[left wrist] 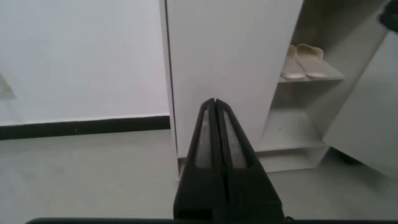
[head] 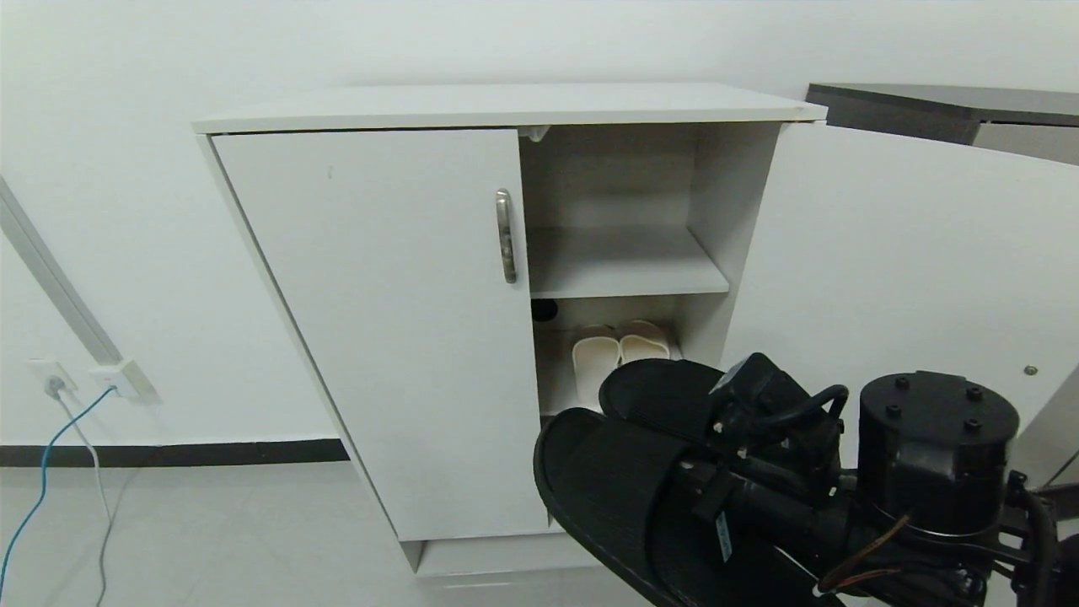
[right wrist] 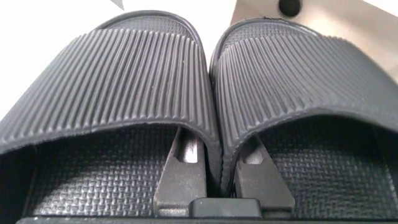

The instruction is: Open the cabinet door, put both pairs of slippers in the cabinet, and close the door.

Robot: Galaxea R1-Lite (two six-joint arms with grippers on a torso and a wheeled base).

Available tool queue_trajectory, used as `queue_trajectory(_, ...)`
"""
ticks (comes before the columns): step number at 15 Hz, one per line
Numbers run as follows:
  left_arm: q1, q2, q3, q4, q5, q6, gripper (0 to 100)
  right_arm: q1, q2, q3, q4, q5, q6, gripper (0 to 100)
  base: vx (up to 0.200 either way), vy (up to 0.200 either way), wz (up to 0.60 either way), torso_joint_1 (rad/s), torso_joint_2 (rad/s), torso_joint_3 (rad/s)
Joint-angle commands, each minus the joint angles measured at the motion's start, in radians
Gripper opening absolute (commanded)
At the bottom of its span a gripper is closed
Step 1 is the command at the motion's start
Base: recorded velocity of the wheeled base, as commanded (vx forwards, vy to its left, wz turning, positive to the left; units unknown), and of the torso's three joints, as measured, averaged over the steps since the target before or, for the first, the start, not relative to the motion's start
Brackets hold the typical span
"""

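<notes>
The white cabinet (head: 371, 320) stands with its right door (head: 910, 253) swung open and its left door shut. A pair of white slippers (head: 620, 350) lies on the lower shelf inside, also in the left wrist view (left wrist: 302, 61). My right gripper (right wrist: 214, 177) is shut on the pair of black slippers (head: 641, 472), pinching the inner edges of both (right wrist: 211, 93) side by side. They hang in front of the open compartment, below the white pair. My left gripper (left wrist: 215, 134) is shut and empty, low above the floor, facing the cabinet's shut left door (left wrist: 230, 62).
The upper shelf (head: 624, 261) in the open compartment is bare. A metal handle (head: 505, 236) sits on the left door. Cables (head: 50, 472) run from wall sockets at the left. A dark-topped piece of furniture (head: 952, 105) stands behind the open door.
</notes>
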Motion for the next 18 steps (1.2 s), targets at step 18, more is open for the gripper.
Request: queue_trajectory(18,0.001,0.0,0.0,-0.001,0.001,0.001,0,0.066,0.363,-0.865,0.655,-0.765,0.411,0,0.0,0.0,0.0,0.0,0.0,0.0)
